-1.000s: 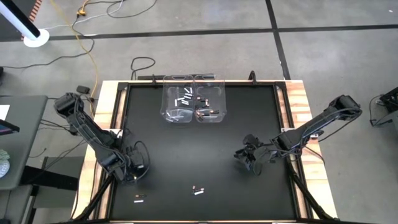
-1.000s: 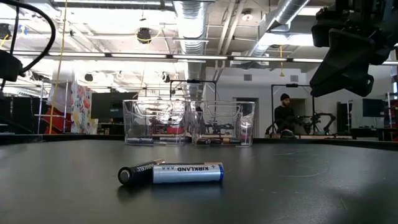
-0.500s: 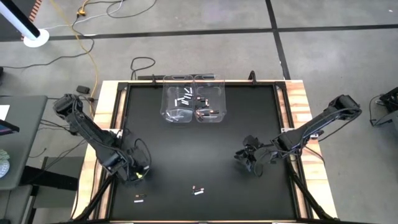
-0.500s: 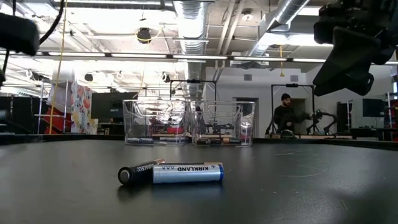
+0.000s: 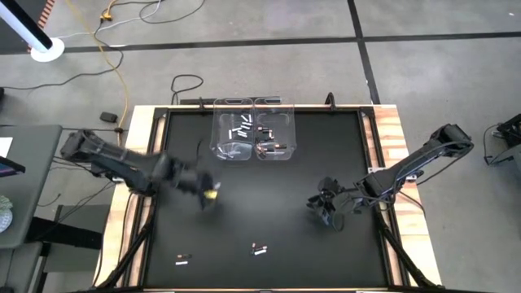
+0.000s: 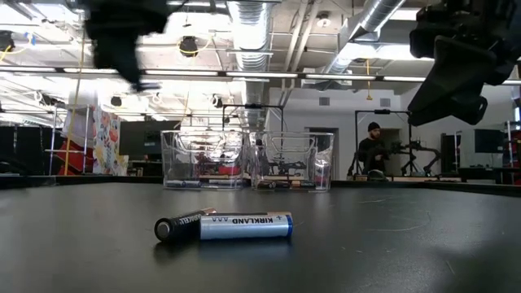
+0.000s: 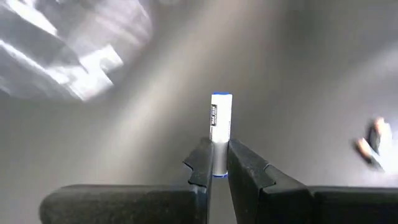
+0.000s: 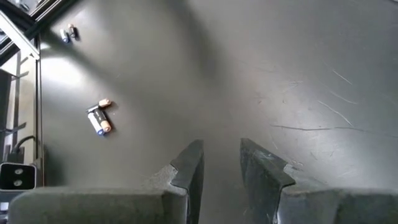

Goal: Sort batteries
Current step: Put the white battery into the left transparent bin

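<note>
My left gripper [image 5: 208,196] hangs above the table's left-middle, shut on a white battery with blue ends [image 7: 221,118]; it shows as a dark blur in the low view [image 6: 122,41]. My right gripper [image 5: 326,213] waits open at the right-middle, with nothing between its fingers [image 8: 221,163]. Three batteries [image 5: 259,248] lie together on their sides on the black table near the front edge, close to the low camera [image 6: 224,226]. A pair [image 5: 183,260] lies at the front left. Two clear bins [image 5: 236,134] [image 5: 274,134] at the back hold several batteries. My left gripper pinches the battery's near end [image 7: 217,163] between its two fingertips. The battery points out beyond the fingers, in line with them. The fingers slant down over the table, and the battery is lifted clear of it.
The clear bins [image 6: 203,159] [image 6: 293,159] stand side by side at the table's far edge. Wooden rails [image 5: 138,122] frame the black mat. A wide bare stretch of mat lies between the two grippers. A person sits in the room beyond the table [image 6: 373,150].
My left gripper has risen from the table's front left and swung toward the right and far side, toward the bins, staying shut on the battery and carrying it clear of the mat. The loose batteries have stayed in place.
</note>
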You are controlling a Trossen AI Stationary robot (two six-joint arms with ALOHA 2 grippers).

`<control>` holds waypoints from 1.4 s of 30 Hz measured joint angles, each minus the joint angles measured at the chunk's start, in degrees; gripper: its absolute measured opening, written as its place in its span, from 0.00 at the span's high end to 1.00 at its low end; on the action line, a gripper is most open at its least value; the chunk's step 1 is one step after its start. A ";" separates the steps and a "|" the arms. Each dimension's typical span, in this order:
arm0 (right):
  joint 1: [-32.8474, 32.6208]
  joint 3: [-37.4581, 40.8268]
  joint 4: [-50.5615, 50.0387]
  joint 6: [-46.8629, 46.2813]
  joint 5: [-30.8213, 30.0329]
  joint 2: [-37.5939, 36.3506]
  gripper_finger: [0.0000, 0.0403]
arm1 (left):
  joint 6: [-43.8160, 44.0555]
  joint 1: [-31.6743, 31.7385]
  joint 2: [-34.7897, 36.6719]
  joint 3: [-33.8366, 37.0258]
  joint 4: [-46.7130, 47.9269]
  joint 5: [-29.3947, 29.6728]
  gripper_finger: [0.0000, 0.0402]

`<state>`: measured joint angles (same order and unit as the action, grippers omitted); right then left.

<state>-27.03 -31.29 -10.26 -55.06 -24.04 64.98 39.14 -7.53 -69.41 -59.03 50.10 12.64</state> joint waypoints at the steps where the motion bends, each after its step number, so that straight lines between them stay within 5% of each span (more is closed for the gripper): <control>1: 0.34 0.00 0.00 -0.38 0.00 0.01 0.70 | -3.75 3.66 0.00 -1.59 0.17 -0.33 0.94; 8: 3.40 0.00 0.00 -3.41 -0.01 -0.01 0.70 | -31.08 28.88 -4.07 -13.71 -0.04 -4.89 0.94; 16: 6.34 0.00 0.00 -2.11 -0.02 -0.01 0.70 | -50.75 46.16 -23.26 -30.67 2.27 -13.97 0.94; 27: 6.67 0.00 0.00 -2.00 -0.01 -0.01 0.70 | -59.47 49.75 -42.02 -37.98 9.37 -15.45 0.94; 42: 6.67 0.00 0.00 -1.88 -0.01 -0.01 0.70 | -56.92 49.34 -46.01 -37.98 8.25 -18.38 0.93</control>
<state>-20.36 -31.29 -10.26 -56.95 -24.05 64.97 -17.78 41.80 -115.42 -97.01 58.35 -5.74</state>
